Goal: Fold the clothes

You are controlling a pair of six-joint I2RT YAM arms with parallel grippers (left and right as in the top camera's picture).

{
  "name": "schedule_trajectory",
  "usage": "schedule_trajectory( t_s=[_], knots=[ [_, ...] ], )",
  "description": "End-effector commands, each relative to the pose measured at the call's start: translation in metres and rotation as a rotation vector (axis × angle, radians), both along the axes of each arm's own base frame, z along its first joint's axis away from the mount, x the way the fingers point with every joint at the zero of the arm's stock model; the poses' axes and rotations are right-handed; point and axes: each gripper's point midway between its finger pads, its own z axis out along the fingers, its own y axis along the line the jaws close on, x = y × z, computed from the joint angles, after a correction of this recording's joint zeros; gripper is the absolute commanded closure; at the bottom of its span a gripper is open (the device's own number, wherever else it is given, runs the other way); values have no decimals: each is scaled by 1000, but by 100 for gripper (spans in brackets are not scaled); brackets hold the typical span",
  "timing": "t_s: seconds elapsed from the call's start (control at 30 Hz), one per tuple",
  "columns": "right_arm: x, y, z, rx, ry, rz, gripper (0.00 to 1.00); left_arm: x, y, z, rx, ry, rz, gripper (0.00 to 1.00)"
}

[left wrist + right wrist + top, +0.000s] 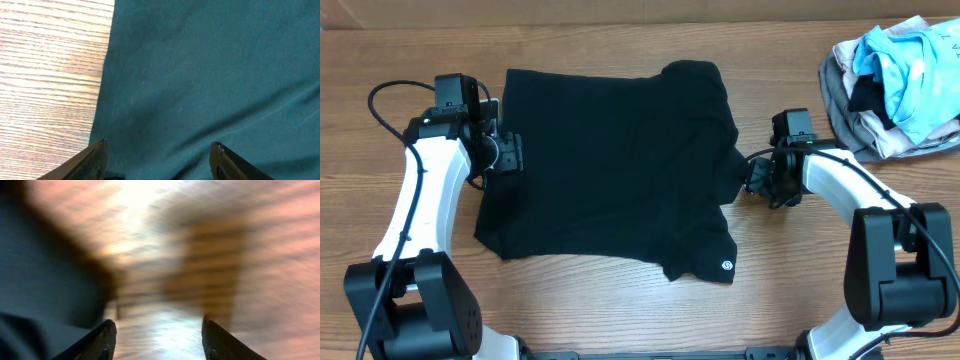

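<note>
A lab-style robot workstation is indicated: a wood-grain tabletop point(620, 310) is flanked by white-and-black jointed arms point(420, 200), and bundled light-blue, grey and beige garments point(895, 85) are piled at two o'clock.

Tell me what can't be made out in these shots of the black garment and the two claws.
Right wrist view: motion blur smears the table and black garment; whether the right claw touches cloth is unclear.
Overhead: the white logo is too small to read.
Overhead: the clothes pile is cut off by the right edge.
Left wrist view: the left claw is cropped at the bottom edge.
</note>
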Motion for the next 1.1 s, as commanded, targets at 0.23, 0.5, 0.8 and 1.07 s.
schedule_trajectory(
  t_s=[0.23,0.5,0.8,1.07],
  knots=[
    [-11,59,-5,341,31,75,41,4,1,8,13,-23,-21,33],
    [-3,62,-11,365,-28,61,40,4,1,8,13,-23,-21,33],
    [6,66,-9,385,-83,76,40,5,1,7,13,-24,-21,33],
    [14,55,-13,324,-109,31,55,5,1,0,11,-3,-22,33]
  ],
)
